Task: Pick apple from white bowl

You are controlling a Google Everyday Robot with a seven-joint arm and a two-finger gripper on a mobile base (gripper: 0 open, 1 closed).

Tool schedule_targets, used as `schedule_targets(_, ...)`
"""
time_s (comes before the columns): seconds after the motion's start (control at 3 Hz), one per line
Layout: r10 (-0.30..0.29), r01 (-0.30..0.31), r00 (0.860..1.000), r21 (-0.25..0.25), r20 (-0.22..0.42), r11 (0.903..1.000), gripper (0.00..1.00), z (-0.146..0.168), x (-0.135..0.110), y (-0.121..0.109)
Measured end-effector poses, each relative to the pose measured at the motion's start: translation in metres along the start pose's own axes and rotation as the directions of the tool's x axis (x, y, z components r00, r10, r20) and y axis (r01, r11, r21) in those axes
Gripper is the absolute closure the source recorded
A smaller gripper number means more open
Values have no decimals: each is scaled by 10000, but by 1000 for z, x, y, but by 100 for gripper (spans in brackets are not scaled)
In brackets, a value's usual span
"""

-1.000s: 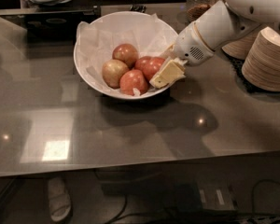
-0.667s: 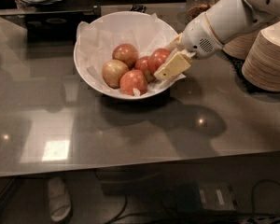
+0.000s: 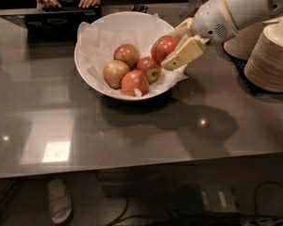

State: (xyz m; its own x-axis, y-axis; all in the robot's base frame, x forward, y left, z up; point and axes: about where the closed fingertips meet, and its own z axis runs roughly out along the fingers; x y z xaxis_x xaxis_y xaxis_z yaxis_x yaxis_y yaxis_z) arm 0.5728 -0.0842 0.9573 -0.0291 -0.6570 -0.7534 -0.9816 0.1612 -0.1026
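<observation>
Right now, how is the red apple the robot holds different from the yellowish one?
The red apple is deep red and glossy; the yellowish apple is pale tan. The red apple is gripped in the end effector above the right rim of the white bowl; the yellowish apple lies inside with three others. Both are round, similar in size.
</observation>
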Motion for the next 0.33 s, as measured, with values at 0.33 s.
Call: schedule_targets(0.33,-110,110,9999,16,25,9999,100,-2,-2,0)
